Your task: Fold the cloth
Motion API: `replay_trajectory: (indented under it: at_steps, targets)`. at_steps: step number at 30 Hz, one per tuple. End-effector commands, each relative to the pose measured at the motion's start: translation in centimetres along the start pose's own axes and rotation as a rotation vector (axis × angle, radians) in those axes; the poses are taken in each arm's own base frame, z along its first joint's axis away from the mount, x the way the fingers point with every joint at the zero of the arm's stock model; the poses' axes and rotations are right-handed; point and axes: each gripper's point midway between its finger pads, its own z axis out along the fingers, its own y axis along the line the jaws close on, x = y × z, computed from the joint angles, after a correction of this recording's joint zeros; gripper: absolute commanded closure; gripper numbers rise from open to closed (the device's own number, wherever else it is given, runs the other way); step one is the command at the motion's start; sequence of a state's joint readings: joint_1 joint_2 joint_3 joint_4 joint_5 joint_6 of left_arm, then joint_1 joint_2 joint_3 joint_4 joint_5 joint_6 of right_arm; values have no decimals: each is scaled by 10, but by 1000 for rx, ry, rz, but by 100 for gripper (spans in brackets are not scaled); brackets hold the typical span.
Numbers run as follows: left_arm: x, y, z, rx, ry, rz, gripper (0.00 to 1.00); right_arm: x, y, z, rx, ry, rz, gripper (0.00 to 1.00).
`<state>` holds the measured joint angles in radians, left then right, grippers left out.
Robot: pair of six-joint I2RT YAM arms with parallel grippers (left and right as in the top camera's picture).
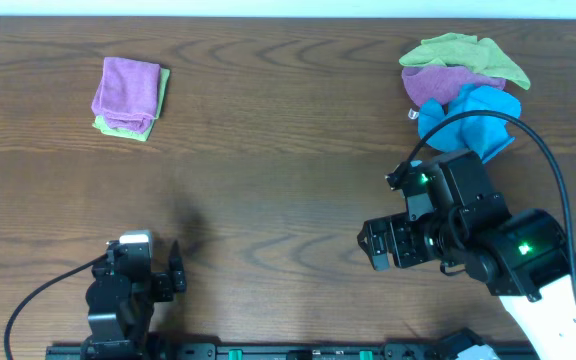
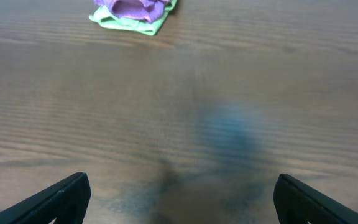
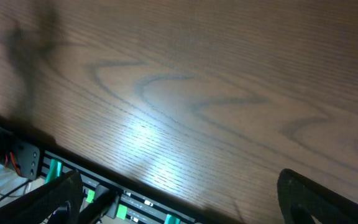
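Observation:
A purple cloth (image 1: 126, 85) lies folded on a folded lime-green cloth (image 1: 138, 128) at the far left; the left wrist view shows the purple cloth (image 2: 131, 7) far ahead. A second purple cloth (image 1: 436, 84) sits crumpled in a pile at the far right. My left gripper (image 1: 146, 268) hovers open near the front edge over bare wood, fingertips (image 2: 67, 193) wide apart and nothing between them. My right gripper (image 1: 373, 246) points left over the table's front right, open and empty, both fingertips (image 3: 309, 193) showing in the right wrist view.
The right pile also holds a lime-green cloth (image 1: 463, 52) on top and a bright blue cloth (image 1: 468, 115) at its near side. A black rail (image 3: 104, 193) with green connectors runs along the table's front edge (image 1: 288, 350). A black cable (image 1: 538, 150) arcs over the right arm.

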<state>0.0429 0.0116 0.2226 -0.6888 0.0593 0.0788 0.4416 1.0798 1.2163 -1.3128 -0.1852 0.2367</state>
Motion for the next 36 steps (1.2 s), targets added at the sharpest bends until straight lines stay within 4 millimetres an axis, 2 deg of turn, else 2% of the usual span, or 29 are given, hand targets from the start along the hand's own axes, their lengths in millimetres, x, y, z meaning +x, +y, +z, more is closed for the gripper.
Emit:
replay_trajectory:
  at_steps: [1, 7, 36]
  targets:
    - [8, 2, 5, -13, 16, -7, 5, -2, 0, -3, 3, -11, -8, 1]
    - [28, 2, 12, -12, 74, -14, 5, -2, 0, -3, 3, -11, -8, 1]
    - [28, 3, 12, -16, 76, -13, 5, -2, 0, -3, 3, -11, -8, 1]
